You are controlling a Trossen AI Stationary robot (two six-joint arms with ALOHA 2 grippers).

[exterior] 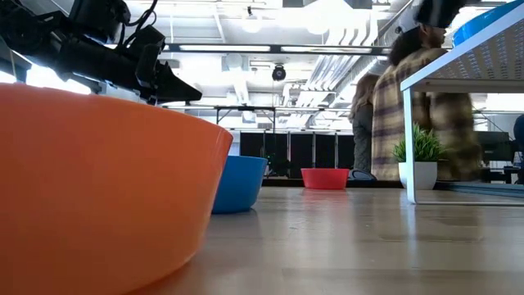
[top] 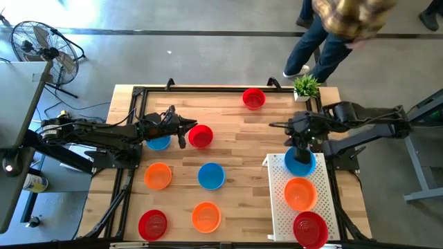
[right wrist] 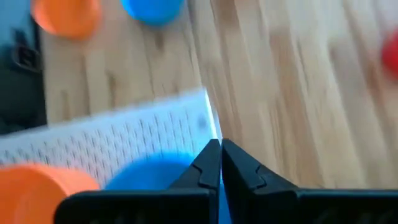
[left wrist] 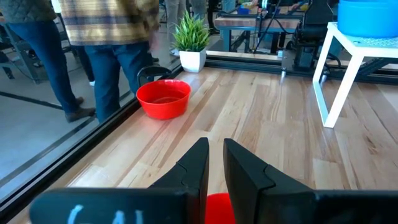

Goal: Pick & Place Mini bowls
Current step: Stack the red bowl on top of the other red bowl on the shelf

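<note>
High view shows the right gripper (top: 300, 153) above the blue mini bowl (top: 300, 163) on the white perforated tray (top: 279, 207), fingers closed empty, so that placement looks finished. The left gripper (top: 181, 131) hovers beside the red mini bowl (top: 201, 136), fingers narrow, over the bench (top: 242, 138); carrying it across to the tray seems next.

This is a robotics lab or workshop in an open industrial hall. A wooden bench (top: 235, 138) framed by black metal rails stands on a bare concrete floor (top: 208, 48), with two dark robot arms mounted at its sides. A standing fan (top: 41, 45) sits nearby. The low view shows exposed ceiling ducts and strip lights (exterior: 270, 49) and dark equipment racks (exterior: 286, 156). A person in a plaid shirt (exterior: 409, 115) stands beside the bench.
</note>
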